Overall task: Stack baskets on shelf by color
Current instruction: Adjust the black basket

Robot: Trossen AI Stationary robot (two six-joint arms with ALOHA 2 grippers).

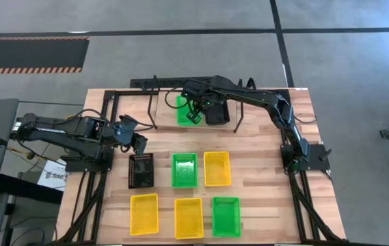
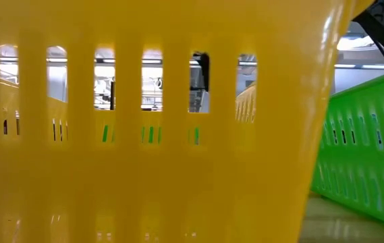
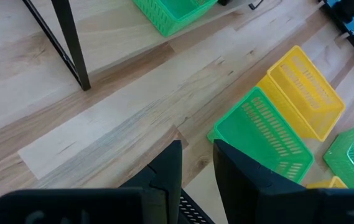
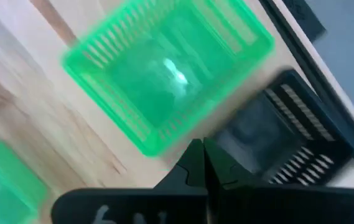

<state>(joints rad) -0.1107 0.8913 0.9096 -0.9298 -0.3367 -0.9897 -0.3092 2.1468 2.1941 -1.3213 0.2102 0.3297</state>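
The black shelf (image 1: pixel 180 84) stands at the table's far edge; one of its legs (image 3: pixel 71 43) shows in the left wrist view. A green basket (image 1: pixel 184 109) and a black basket (image 1: pixel 218 113) sit side by side on the wood between its legs. My right gripper (image 4: pixel 204 157) hovers shut above the gap between these two, touching neither. My left gripper (image 3: pixel 196 160) is open by a narrow gap above the far end of another black basket (image 1: pixel 141 170). Green (image 1: pixel 184 169) and yellow (image 1: pixel 217 168) baskets lie beside that one.
Near the front edge lie two yellow baskets (image 1: pixel 144 213) (image 1: pixel 189 217) and a green one (image 1: pixel 225 216). In the low view a yellow wall (image 2: pixel 144 169) fills most of the picture, with a green basket (image 2: pixel 367 162) to its right. Bare wood (image 3: pixel 102 124) lies between shelf and basket rows.
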